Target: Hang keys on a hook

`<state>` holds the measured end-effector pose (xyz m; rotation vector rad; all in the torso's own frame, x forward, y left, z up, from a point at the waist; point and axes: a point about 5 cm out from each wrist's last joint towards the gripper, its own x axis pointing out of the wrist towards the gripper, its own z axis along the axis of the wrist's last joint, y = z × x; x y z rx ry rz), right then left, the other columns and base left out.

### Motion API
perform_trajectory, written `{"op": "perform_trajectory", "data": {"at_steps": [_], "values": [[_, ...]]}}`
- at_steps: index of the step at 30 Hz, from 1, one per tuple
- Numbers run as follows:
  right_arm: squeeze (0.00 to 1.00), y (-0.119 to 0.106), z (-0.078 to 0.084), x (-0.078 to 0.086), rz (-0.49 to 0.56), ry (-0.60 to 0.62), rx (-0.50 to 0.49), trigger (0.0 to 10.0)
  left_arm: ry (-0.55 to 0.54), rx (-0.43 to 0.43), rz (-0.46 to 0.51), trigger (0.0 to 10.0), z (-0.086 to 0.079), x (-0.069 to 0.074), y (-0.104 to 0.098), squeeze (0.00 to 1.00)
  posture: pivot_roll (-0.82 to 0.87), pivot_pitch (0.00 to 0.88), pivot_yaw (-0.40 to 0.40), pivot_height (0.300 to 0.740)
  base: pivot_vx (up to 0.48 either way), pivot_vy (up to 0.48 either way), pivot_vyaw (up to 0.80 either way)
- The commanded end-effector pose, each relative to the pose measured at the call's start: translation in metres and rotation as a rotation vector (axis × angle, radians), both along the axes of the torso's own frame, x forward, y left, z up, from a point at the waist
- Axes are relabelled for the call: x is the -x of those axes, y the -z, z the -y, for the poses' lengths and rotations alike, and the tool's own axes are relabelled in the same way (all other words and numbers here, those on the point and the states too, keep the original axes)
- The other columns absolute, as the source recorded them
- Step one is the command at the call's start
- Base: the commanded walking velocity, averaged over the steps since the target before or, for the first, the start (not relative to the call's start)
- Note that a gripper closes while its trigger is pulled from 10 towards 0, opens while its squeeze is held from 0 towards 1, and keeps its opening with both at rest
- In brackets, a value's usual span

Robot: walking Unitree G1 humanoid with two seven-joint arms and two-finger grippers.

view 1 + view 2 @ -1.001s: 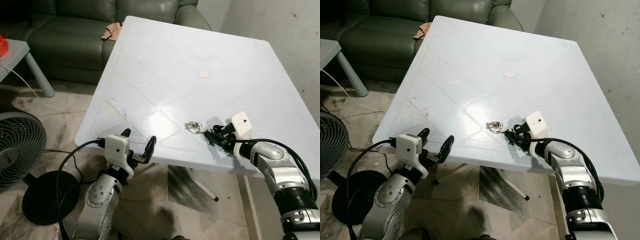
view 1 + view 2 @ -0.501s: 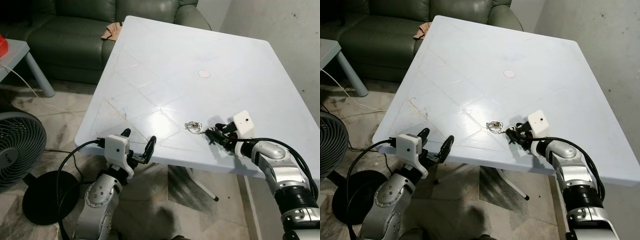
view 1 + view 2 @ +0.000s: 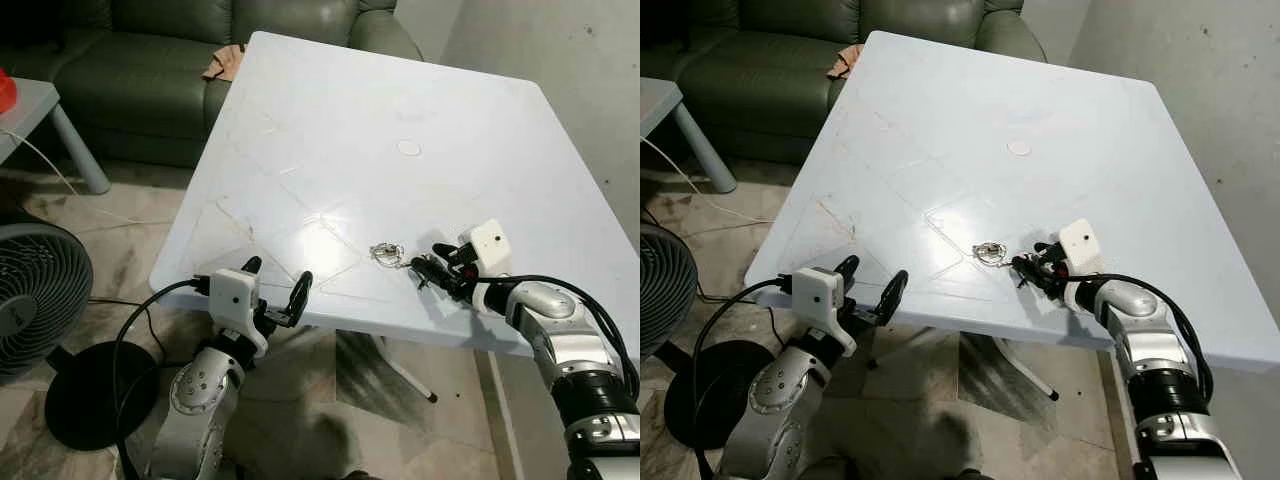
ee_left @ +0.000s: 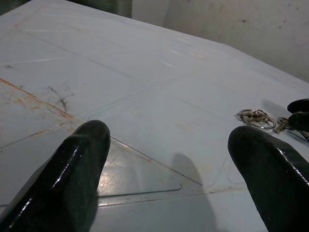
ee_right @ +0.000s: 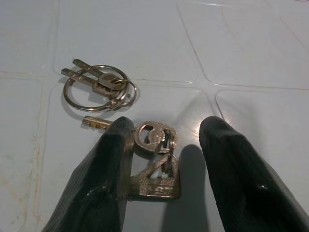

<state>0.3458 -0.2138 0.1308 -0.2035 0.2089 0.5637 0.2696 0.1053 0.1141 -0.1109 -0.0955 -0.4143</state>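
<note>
Keys (image 5: 145, 150) lie flat on the white table (image 3: 330, 130), close to its near edge and toward the robot's right. In the right wrist view, two brass keys sit between the spread black fingers (image 5: 108, 179) of the right gripper (image 3: 432, 268), one finger touching or just beside a key head; nothing is pinched. Just past those keys lie the steel rings (image 5: 99, 89), joined to them and carrying a small double-pronged piece.

The right gripper rests low on the tabletop, pointing toward the robot's left, with the rings (image 3: 386, 252) just beyond its fingertips. The left gripper (image 3: 275, 288) hangs at the table's near edge, well apart from the keys, its fingers (image 4: 72, 179) wide apart and empty.

Farther up the table is a small round mark (image 3: 409, 148), possibly a plugged hole. Beyond the far corner stands a dark green sofa (image 3: 150, 60) with a tan cloth (image 3: 222, 62) on it. A fan (image 3: 35, 300) stands on the floor to the robot's left.
</note>
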Motion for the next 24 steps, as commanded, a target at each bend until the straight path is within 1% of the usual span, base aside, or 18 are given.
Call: {"op": "perform_trajectory", "data": {"at_steps": [1, 4, 5, 7, 8, 9, 17, 18, 19, 24], "values": [[0.0, -0.0029, 0.0109, -0.0001, 0.005, 0.022, 0.014, 10.0, 0.008, 0.002, 0.009, 10.0, 0.0028, 0.0005, -0.0025, 0.0, 0.05, 0.17, -0.132, 0.711, 0.0, 0.0, 0.0], [0.0, -0.0033, 0.0141, -0.0003, 0.005, 0.031, 0.019, 10.0, 0.009, 0.003, 0.008, 10.0, 0.0033, -0.0001, -0.0027, 0.0, 0.05, 0.17, -0.13, 0.711, 0.0, 0.0, 0.0], [0.0, -0.0035, 0.0162, 0.0006, 0.005, 0.029, 0.019, 9.4, 0.011, 0.003, 0.008, 10.0, 0.0036, 0.0002, -0.0027, 0.0, 0.05, 0.17, -0.13, 0.711, 0.0, 0.0, 0.0], [0.0, -0.0043, 0.0173, 0.0013, 0.015, 0.025, 0.019, 4.5, 0.012, 0.002, 0.008, 10.0, 0.0039, 0.0005, -0.0024, 0.0, 0.05, 0.17, -0.13, 0.711, 0.0, 0.0, 0.0], [0.0, -0.0043, 0.0173, 0.0013, 0.015, 0.025, 0.019, 4.5, 0.012, 0.002, 0.008, 10.0, 0.0039, 0.0005, -0.0024, 0.0, 0.05, 0.17, -0.13, 0.711, 0.0, 0.0, 0.0], [0.0, -0.0042, 0.0174, 0.0017, 0.015, 0.024, 0.013, 0.0, 0.011, 0.004, 0.007, 10.0, 0.0038, 0.0003, -0.0024, 0.0, 0.04, 0.17, -0.129, 0.711, 0.0, 0.0, 0.0], [0.0, -0.0025, 0.0151, 0.0022, 0.016, 0.01, 0.01, 0.0, 0.015, 0.002, 0.008, 10.0, 0.0041, -0.0004, -0.0025, 0.0, 0.04, 0.168, -0.127, 0.711, 0.0, 0.0, 0.0], [0.0, -0.002, 0.0156, 0.0018, 0.012, 0.017, 0.018, 8.0, 0.015, 0.002, 0.008, 10.0, 0.0041, -0.0005, -0.0025, 0.0, 0.04, 0.168, -0.127, 0.711, 0.0, 0.0, 0.0], [0.0, -0.0017, 0.0157, 0.0016, 0.01, 0.019, 0.023, 10.0, 0.015, 0.002, 0.008, 10.0, 0.0041, -0.0004, -0.0025, 0.0, 0.04, 0.168, -0.127, 0.711, 0.0, 0.0, 0.0], [0.0, -0.0017, 0.0167, 0.0009, 0.003, 0.026, 0.015, 10.0, 0.012, 0.003, 0.009, 10.0, 0.004, -0.0002, -0.0026, 0.0, 0.04, 0.168, -0.127, 0.711, 0.0, 0.0, 0.0]]}}
